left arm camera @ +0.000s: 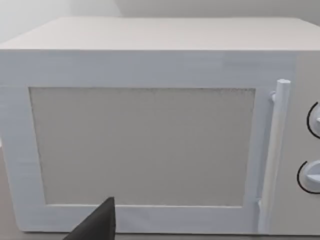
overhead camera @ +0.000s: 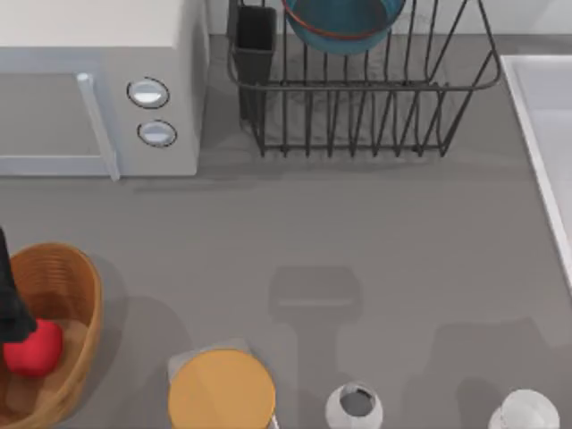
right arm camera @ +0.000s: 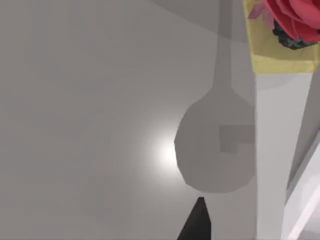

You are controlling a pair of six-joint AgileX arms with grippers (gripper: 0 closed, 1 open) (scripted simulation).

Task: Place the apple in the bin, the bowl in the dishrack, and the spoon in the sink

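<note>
The red apple [overhead camera: 34,349] lies inside the woven wicker bin [overhead camera: 87,290] at the table's lower left. My left gripper [overhead camera: 14,323] hangs at the left edge right over the apple, touching or nearly touching it; a dark part of it also juts into the left wrist view [left arm camera: 97,222]. The blue bowl [overhead camera: 344,22] with its reddish rim rests in the dark wire dishrack [overhead camera: 357,87] at the back. The pale sink [overhead camera: 536,152] runs along the right edge. The spoon is out of view. A dark tip of my right gripper [right arm camera: 197,222] hovers over grey surface.
A white microwave-like box [overhead camera: 98,80] with two knobs stands at the back left and faces the left wrist camera [left arm camera: 150,145]. A flat yellow-orange disc [overhead camera: 222,391] and two small white cups [overhead camera: 353,407] [overhead camera: 525,413] sit along the front edge.
</note>
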